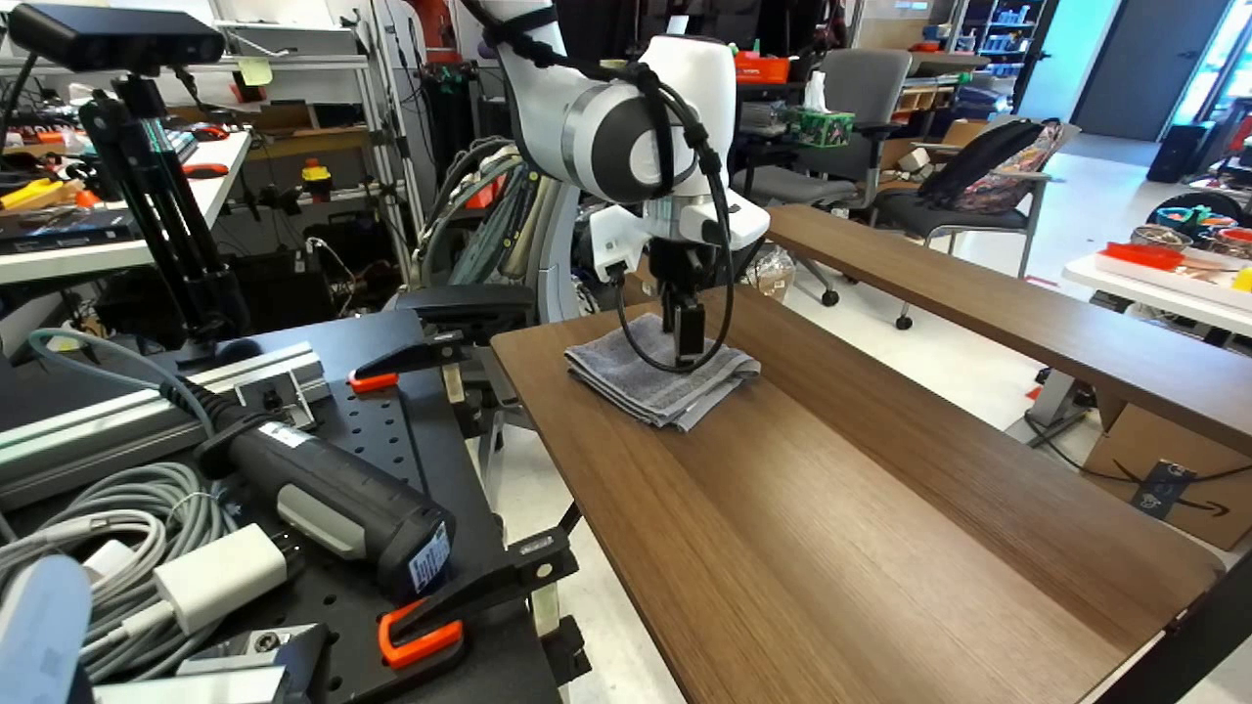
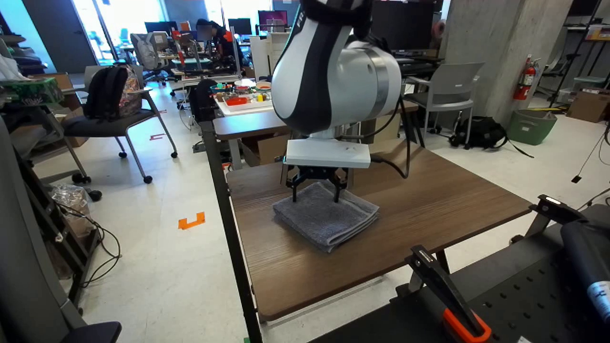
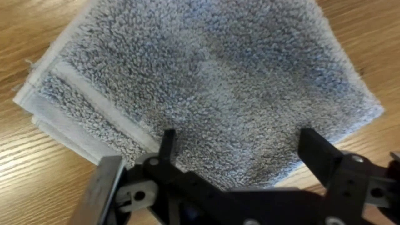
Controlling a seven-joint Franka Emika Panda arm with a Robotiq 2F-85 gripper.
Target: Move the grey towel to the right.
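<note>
We've got the grey towel (image 2: 329, 226) folded and lying flat on the brown table (image 2: 429, 190), with the gripper (image 2: 315, 200) right over it, pointing straight down. The fingers (image 3: 167, 143) are spread wide, plenty of towel showing between them, and they sit roughly over the towel's middle. The tips look right down at the fabric, but we honestly can't tell if they're touching. The black bench (image 2: 505, 286) is well apart from the towel.
</note>
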